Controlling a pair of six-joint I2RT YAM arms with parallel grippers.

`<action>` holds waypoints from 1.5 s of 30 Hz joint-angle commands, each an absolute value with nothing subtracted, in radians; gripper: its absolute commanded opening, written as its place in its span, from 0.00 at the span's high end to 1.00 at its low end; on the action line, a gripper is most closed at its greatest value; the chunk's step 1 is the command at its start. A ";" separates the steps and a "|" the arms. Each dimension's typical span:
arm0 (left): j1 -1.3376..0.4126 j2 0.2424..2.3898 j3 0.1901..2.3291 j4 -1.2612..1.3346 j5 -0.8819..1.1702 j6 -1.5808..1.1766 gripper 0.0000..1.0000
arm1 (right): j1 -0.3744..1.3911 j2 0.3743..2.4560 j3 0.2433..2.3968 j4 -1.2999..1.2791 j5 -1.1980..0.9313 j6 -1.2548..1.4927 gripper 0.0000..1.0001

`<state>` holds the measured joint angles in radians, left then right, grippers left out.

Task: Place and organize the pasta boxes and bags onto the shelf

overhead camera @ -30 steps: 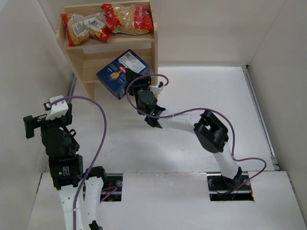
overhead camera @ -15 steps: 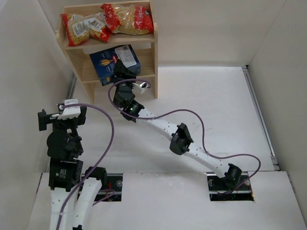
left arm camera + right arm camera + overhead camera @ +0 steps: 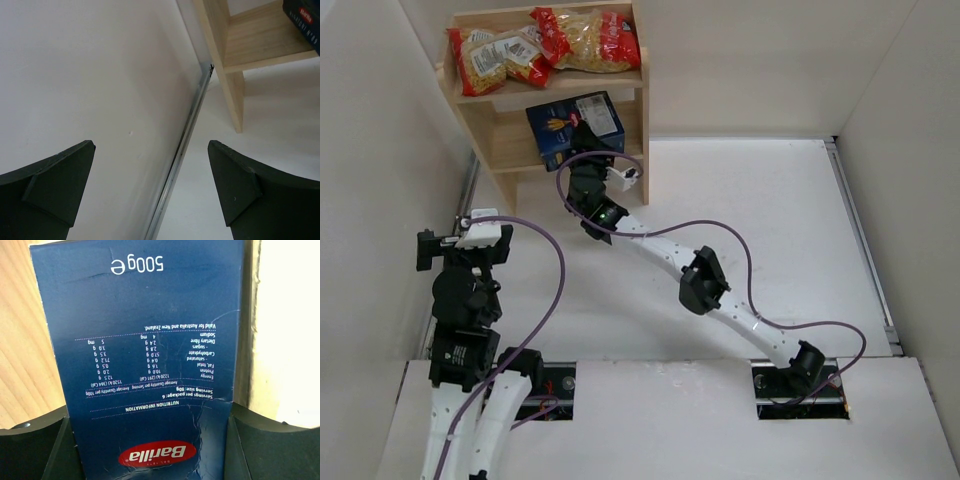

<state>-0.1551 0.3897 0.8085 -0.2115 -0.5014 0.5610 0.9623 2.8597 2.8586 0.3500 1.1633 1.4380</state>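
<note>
The dark blue pasta box [image 3: 575,127] sits partly inside the lower tier of the wooden shelf [image 3: 642,110], its near end sticking out. My right gripper [image 3: 588,158] is opening around that near end; in the right wrist view the box [image 3: 150,365] fills the space between both fingers [image 3: 250,445], with shelf wood to the left. Two clear bags of yellow pasta [image 3: 498,57] [image 3: 588,38] lie on the top tier. My left gripper [image 3: 150,190] is open and empty, near the left wall, pointing at the shelf's left leg [image 3: 235,95].
White walls close in on the left, back and right. A metal rail [image 3: 185,150] runs along the foot of the left wall to the shelf. The purple cables [image 3: 720,235] loop over the tabletop beside the right arm.
My right arm has stretched toward the shelf and carried the box from in front of it into the lower tier, turning it square. My left gripper has shifted right and forward.
</note>
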 commanded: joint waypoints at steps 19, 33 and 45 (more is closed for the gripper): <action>-0.064 0.423 0.815 -0.156 -0.497 0.571 0.00 | 1.001 2.829 3.069 0.221 0.901 1.560 0.00; 0.004 0.448 0.848 -0.179 -0.476 0.560 0.00 | 0.976 2.855 3.162 -0.138 0.686 1.695 0.00; 0.044 0.465 0.853 -0.195 -0.453 0.552 0.00 | 0.936 2.876 3.158 0.029 0.674 1.648 0.00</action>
